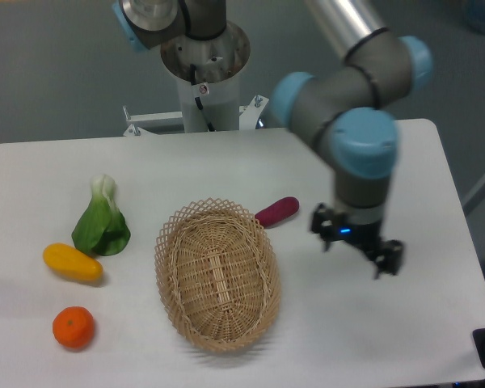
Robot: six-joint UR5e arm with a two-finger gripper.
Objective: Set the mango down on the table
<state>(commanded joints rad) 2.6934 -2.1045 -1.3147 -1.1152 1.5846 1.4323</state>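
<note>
I see the mango [73, 263] lying on the table [388, 162] at the far left, just below the bok choy [102, 220] and above the orange [73, 327]. Gripper [357, 247] hangs over the right side, well apart from it, fingers spread, holding nothing. Basket [217, 275] sits mid-table.

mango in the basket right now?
No: the mango lies on the table left of the empty basket, between the bok choy and the orange.
</note>
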